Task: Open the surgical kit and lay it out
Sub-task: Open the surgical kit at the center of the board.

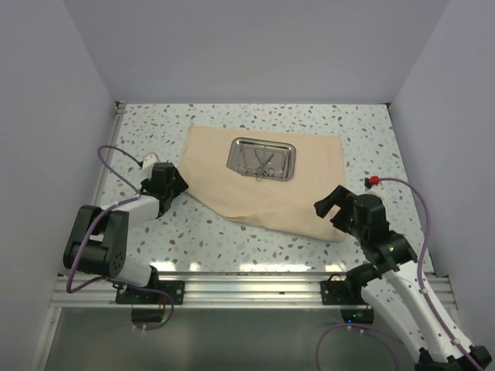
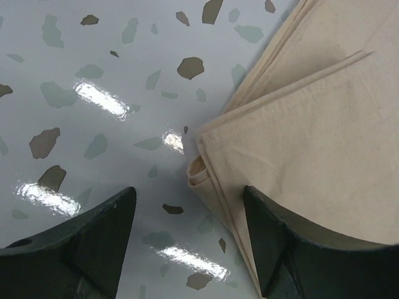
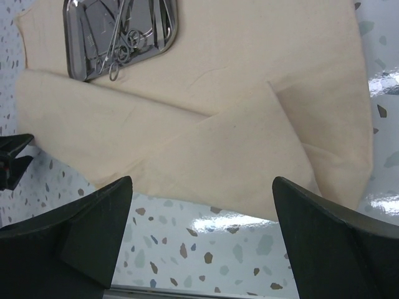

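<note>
The left end effector point(image 1: 165, 185) point(image 2: 187, 202) is standing wide open and is holding nothing; the folded left corner of the beige cloth wrap point(image 1: 263, 197) point(image 2: 312, 124) is lying just between its fingers point(image 2: 93, 237), and I cannot tell whether they are touching it. The right end effector point(image 1: 334, 209) point(image 3: 202, 187) is also spread wide and empty, hanging over the near edge of the wrap point(image 3: 218, 124), where one flap is lying folded over. The wrap is lying mostly flat on the speckled counter point(image 1: 155, 131). On its far part the shiny steel tray point(image 1: 233, 158) point(image 3: 70, 43) is resting, and the thin scissor-like instruments point(image 1: 261, 164) point(image 3: 121, 47) are lying inside it.
</note>
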You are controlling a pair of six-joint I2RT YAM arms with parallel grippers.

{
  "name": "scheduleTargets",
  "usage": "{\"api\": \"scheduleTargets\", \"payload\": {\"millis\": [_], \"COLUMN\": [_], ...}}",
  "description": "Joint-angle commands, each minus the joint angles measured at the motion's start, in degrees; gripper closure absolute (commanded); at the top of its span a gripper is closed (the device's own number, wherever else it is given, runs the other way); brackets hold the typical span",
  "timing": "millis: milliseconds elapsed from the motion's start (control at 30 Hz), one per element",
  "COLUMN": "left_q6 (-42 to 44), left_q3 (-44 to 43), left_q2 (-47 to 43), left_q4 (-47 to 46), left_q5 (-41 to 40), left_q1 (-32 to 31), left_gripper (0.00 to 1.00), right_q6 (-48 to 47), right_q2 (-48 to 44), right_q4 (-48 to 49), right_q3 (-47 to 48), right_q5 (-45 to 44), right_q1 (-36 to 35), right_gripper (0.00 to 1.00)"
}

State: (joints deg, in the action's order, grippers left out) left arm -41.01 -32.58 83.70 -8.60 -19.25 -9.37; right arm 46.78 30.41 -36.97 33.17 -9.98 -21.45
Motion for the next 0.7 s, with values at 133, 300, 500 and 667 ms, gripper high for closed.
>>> {"api": "scheduleTargets", "payload": {"millis": [133, 300, 500, 667], "left_q6": [-3.02, -3.37, -3.37, -2.67], "left_q3": [-1.53, -2.23, -4.07, -6.0], "left_q2": [3.31, 5.15, 6.65, 6.56], "left_q4": [-6.68, -7.57, -7.22, -5.29], "left_q5": [-0.18, 0.35, 0.17, -0.27], "left_q1": [0.75, 0.84, 0.84, 0.93], "left_gripper": [0.35, 0.49, 0.82, 0.92], "right_q6": [-2.75, -3.54, -3.89, -4.07], "right_q2": [1.22, 2.11, 1.31, 0.35], "right_q4": [5.42, 5.24, 6.04, 5.33], "right_q3": [-0.91, -0.73, -1.27, -1.0], "right_q5": [2.77, 2.86, 2.16, 2.51], "right_q1": [0.1, 0.01, 0.01, 0.09], "right_gripper": [0.01, 0.02, 0.02, 0.02]}}
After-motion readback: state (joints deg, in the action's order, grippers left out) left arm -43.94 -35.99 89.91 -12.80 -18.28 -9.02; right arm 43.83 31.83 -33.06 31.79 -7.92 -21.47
